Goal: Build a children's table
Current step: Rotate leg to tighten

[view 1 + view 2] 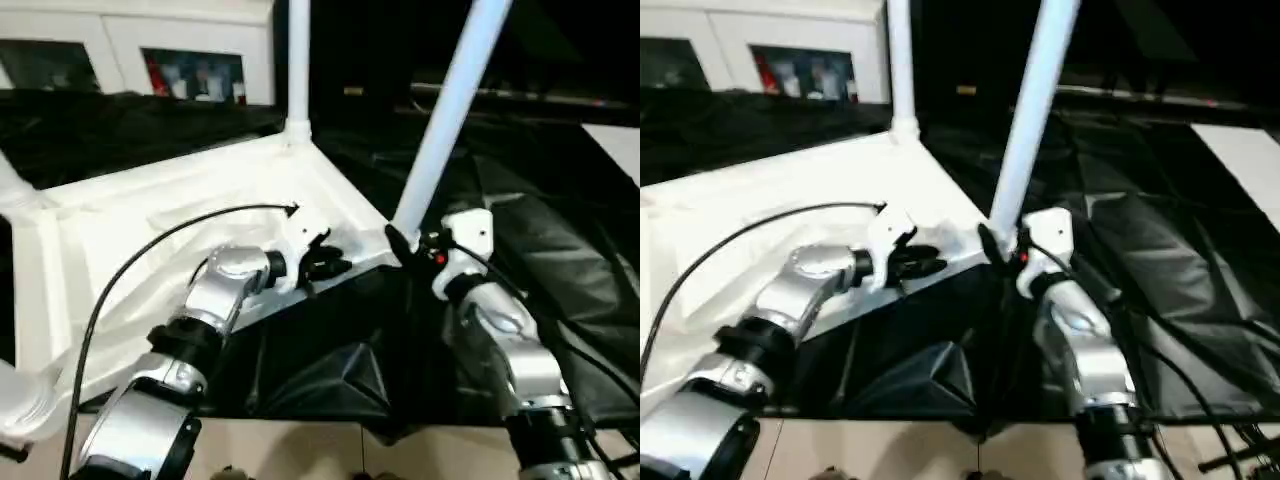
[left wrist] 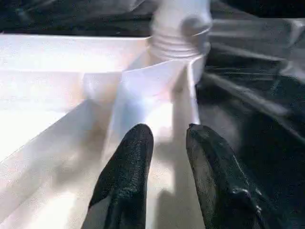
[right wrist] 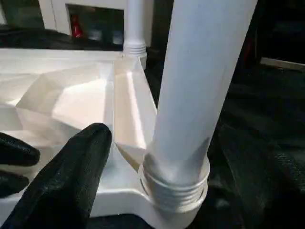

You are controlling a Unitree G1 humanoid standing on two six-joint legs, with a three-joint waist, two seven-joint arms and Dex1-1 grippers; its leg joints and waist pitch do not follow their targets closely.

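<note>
The white table top point(image 1: 150, 225) lies upside down on black cloth, its ribbed underside up. One white leg point(image 1: 297, 60) stands upright in the far corner socket. A second leg point(image 1: 450, 110) leans to the right in the near right corner socket, its threaded collar point(image 3: 174, 191) partly showing above the socket. My left gripper point(image 1: 325, 262) is partly open at the top's near rim, the rim wall between its fingers point(image 2: 128, 162). My right gripper point(image 1: 405, 243) sits open at the base of the leaning leg, one finger point(image 3: 71, 181) standing a little off it.
Crumpled black cloth point(image 1: 540, 230) covers the surface around the table top. A white glass-door cabinet point(image 1: 190, 70) stands at the back left. A black cable point(image 1: 130, 265) arcs over my left forearm. Another corner socket point(image 1: 20, 400) lies at the near left.
</note>
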